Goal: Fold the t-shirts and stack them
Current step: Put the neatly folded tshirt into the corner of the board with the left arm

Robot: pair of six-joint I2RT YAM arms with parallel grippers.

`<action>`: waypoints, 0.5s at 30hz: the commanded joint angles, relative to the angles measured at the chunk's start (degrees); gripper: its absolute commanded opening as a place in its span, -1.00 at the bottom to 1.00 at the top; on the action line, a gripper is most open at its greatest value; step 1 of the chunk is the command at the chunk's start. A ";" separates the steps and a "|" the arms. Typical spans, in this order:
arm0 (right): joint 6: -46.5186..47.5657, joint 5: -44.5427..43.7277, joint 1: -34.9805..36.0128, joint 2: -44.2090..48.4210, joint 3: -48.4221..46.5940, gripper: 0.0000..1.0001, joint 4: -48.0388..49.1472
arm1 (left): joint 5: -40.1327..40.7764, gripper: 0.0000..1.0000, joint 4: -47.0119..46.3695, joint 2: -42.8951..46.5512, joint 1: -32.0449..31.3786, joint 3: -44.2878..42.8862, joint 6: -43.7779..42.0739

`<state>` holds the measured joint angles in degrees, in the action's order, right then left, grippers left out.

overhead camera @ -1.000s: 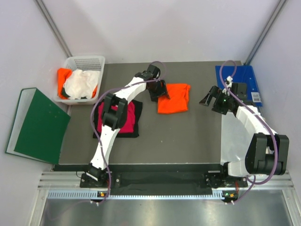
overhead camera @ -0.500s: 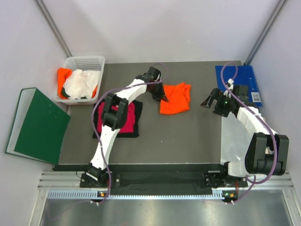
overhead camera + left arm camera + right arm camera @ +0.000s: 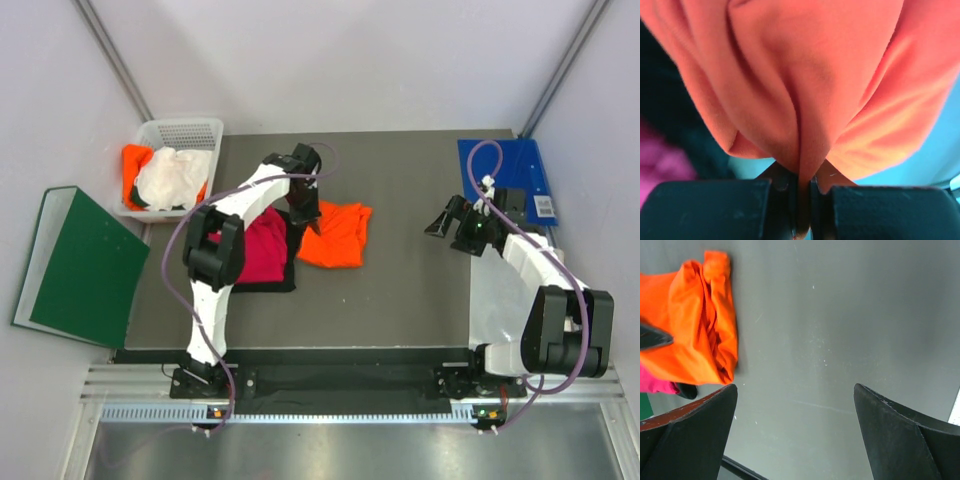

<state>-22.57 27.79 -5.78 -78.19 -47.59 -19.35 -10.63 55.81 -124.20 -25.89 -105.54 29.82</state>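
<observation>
- Orange t-shirt (image 3: pixel 335 235) has shifted left since a second ago: it was flat mid-worktop, now it's bunched and its left edge sits right at the stack.
- Left end effector (image 3: pixel 303 207) was open over that shirt's left edge a second ago. It's now clamped on it and has swung left with it.
- My read: folding of this one is done and I'm in the carry-to-stack step. It's not on the pile yet.
- Far left, off the worktop (image 3: pixel 400 290): green binder (image 3: pixel 85 265), untouched, not part of the job.
- Basket (image 3: pixel 180 125) at the back-left corner holds a white t-shirt (image 3: pixel 170 175) on top, with another orange one (image 3: pixel 133 160) poking out on its left. Those are yet to be folded, so I'd say the task is roughly mid-way.
- Stack: magenta t-shirt (image 3: pixel 262 250) lying folded on a black t-shirt (image 3: pixel 285 285), whose edge shows along the near and right sides.
- Left wrist view: jaws nearly closed, a thin pleat of orange cloth pinched between them, the rest of the shirt hanging away from the fingers in folds. Grip looks narrow, so a slip mid-drag is the risk.
- Right end effector (image 3: pixel 445 218): jaws at full spread, holding nothing, touching nothing, hovering over bare worktop well apart from the shirt. Its wrist view shows the orange shirt off at the frame's left.
- Blue folder (image 3: pixel 505 165) at the back-right corner, just behind the right arm. Ignore it.
</observation>
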 commanded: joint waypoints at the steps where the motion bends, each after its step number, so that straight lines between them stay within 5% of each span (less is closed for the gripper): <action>1: 0.51 1.39 -0.55 2.34 -0.04 0.99 2.30 | 2.37 -1.00 4.39 9.76 1.02 0.86 -1.96; 7: 0.33 1.83 -0.55 2.17 0.57 0.99 2.74 | 5.44 -1.00 11.77 12.93 1.37 -5.47 -3.45; 15: 0.16 2.35 -0.55 2.61 1.27 0.99 3.27 | 4.75 -1.00 13.35 18.99 4.61 1.20 -3.11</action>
<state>-22.61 28.80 -5.80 -77.80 -46.78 -18.37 -6.35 66.41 -110.83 -23.49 -107.11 27.18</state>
